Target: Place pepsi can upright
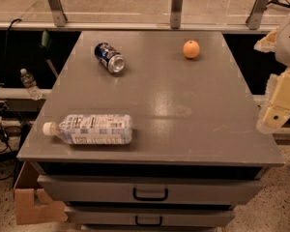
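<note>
The pepsi can (109, 57) lies on its side at the far left of the grey counter (183, 110), one silver end turned toward the near right; nothing touches it. An orange (191, 49) sits at the far right, well apart from the can; a clear water bottle (89, 128) lies on its side near the left front edge, its white cap pointing left. The gripper (279, 105), a cream-coloured part of the arm, hangs off the right edge of the counter, well away from the can and holding nothing that can be seen; whether it is open or closed I cannot tell. Below the counter top are two drawers with dark handles (150, 194); a cardboard box (31, 202) stands on the floor at the near left; a small bottle (30, 83) stands beyond the counter's left side.
</note>
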{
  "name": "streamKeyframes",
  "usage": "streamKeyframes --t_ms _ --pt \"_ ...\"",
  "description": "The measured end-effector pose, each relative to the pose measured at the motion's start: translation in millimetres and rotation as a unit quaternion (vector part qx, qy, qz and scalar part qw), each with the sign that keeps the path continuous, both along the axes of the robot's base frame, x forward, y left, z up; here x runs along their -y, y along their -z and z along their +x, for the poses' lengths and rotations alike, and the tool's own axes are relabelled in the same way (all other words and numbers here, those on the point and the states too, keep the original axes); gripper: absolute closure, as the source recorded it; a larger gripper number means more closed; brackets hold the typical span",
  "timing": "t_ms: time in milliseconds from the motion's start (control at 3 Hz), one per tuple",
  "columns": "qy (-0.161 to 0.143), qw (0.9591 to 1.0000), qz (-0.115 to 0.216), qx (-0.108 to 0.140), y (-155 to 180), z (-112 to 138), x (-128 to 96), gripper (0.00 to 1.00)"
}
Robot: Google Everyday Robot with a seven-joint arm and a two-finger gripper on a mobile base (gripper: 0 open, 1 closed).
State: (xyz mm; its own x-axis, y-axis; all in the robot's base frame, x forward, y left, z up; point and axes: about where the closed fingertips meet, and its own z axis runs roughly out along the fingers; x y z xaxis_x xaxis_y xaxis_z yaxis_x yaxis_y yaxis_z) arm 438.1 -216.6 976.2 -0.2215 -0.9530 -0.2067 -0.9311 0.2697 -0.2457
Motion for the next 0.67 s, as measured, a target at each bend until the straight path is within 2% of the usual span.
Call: streamKeyframes --t_ms 667 --pt "-0.009 0.9999 0.01 0.009 -2.8 9.6 -7.4 0.0"
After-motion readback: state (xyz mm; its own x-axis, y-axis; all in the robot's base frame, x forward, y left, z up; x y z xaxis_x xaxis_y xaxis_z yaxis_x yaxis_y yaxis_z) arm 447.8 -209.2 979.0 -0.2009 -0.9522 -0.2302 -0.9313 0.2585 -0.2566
